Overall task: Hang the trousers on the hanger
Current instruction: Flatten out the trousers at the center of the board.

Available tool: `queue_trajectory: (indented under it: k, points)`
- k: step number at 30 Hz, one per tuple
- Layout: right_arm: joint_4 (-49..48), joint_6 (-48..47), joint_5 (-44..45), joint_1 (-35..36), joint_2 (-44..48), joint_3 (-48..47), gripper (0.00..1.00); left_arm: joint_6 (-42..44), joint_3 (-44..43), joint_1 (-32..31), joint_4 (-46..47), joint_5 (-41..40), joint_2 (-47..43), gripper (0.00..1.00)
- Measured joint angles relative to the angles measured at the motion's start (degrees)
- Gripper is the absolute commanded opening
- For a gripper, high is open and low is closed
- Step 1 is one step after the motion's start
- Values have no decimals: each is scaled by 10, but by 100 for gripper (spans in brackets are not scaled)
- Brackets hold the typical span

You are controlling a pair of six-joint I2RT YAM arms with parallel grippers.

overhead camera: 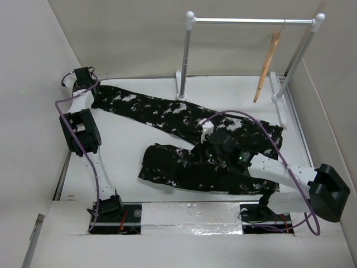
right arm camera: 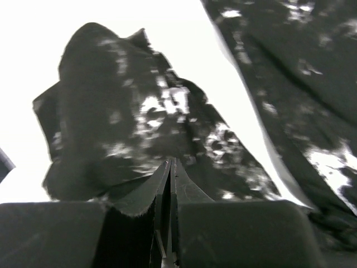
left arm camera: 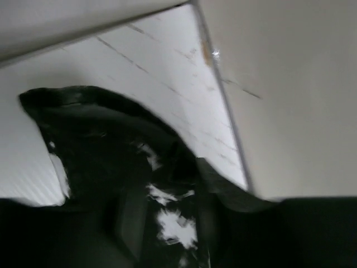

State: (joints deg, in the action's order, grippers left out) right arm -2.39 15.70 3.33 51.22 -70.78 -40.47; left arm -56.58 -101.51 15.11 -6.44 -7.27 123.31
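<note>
The trousers (overhead camera: pixel 184 120) lie spread across the tabletop (overhead camera: pixel 125 148), 1 leg reaching to the far left corner, where the left hand (overhead camera: pixel 83 77) is above its end with its 2 fingers partly open. The right hand (right arm camera: pixel 170 167) sits over the garment's middle, its jaws pressed nearly together on a thin pinched fold of the fabric. The hanger (overhead camera: pixel 268 64) hangs tilted from the rack (overhead camera: pixel 187 56) at the far right, well apart from both hands.

place: robot lab test cell | evidence: plain white panel walls (overhead camera: pixel 128 33) boxing a white table (overhead camera: pixel 122 139), two bolted arms (overhead camera: pixel 82 134), pole rack (overhead camera: pixel 251 21)
</note>
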Motion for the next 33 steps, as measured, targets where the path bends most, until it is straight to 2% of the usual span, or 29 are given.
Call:
queue_trajectory:
  k: [1, 4, 8, 10, 14, 17, 20, 21, 23, 24, 28, 33]
  points:
    - [2, 2, 4, 9, 0, -2, 7, 2, -17, 0, -7, -10, 23, 55]
    - [4, 9, 12, 33, 1, -3, 7, 11, -46, 0, -29, -28, 63, 61]
    - [3, 16, 18, 47, -13, -5, 7, 42, -63, 0, -45, -55, 66, 63]
    - [5, 17, 23, 51, -30, -12, 7, 63, -59, -2, -41, -66, 57, 68]
    - [6, 16, 27, 57, -44, -18, 7, 107, 3, -8, -28, -84, -5, 97]
    - [7, 17, 33, 66, -38, -19, 6, 127, -4, -12, -38, -88, -40, 99]
    - [11, 19, 40, 81, -19, -19, 6, 141, -50, -18, -50, -84, -52, 77]
    - [12, 20, 43, 85, -10, -19, 6, 146, -50, -22, -48, -80, -61, 53]
    - [14, 21, 51, 91, 12, -17, 3, 149, -15, -30, -40, -70, -97, 21]
    - [14, 22, 56, 92, 23, -17, 1, 149, 26, -38, -31, -62, -126, 0]
    - [15, 23, 84, 92, 60, -8, 0, 145, 279, -117, 21, -21, -291, 0]
    - [24, 23, 101, 92, 104, 10, 0, 136, 552, -303, 48, 27, -516, 0]
